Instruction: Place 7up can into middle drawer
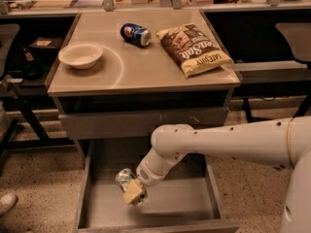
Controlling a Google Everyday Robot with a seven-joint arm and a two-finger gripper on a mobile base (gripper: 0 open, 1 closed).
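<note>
The gripper [133, 194] is inside the open middle drawer [180, 205], toward its 9 o'clock side, with the jaws clamped on the tilted 7up can [123, 177]. Let go at this slant, the can may topple and roll instead of settling.

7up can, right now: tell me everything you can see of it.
The 7up can is small, pale green and silver, and looks like metal, with a shiny end facing up and left. It is tilted, not upright. The gripper holds it, with pale fingers closed on its lower right side. It sits over the open middle drawer, toward the left front. Whether it touches the grey floor cannot be told.
</note>
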